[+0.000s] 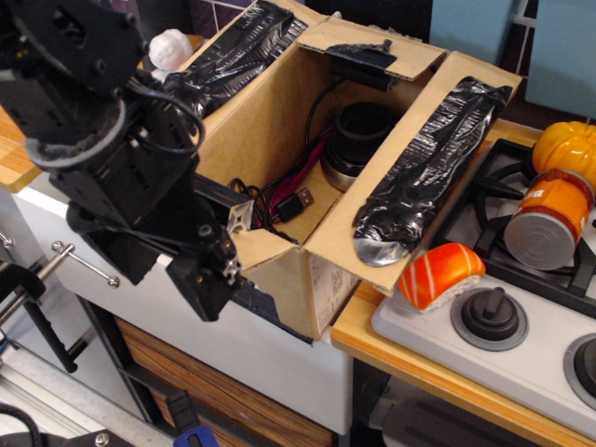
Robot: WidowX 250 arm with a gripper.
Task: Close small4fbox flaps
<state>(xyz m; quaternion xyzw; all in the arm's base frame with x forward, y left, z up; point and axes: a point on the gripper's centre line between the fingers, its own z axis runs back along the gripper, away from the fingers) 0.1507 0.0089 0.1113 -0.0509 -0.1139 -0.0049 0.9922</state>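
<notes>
In the one view, my gripper (216, 279) sits at seven o'clock of the box (307, 186), low against the near short flap (265, 250), placed, I judge, to fold it inward. I cannot tell whether its fingers are spread. The long flaps (424, 168) stand open.

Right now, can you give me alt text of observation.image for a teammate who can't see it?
Black robot hand sits at the near short flap of an open cardboard box, long taped flaps spread wide, cables inside. A toy sushi lies on the stove beside it.
</notes>
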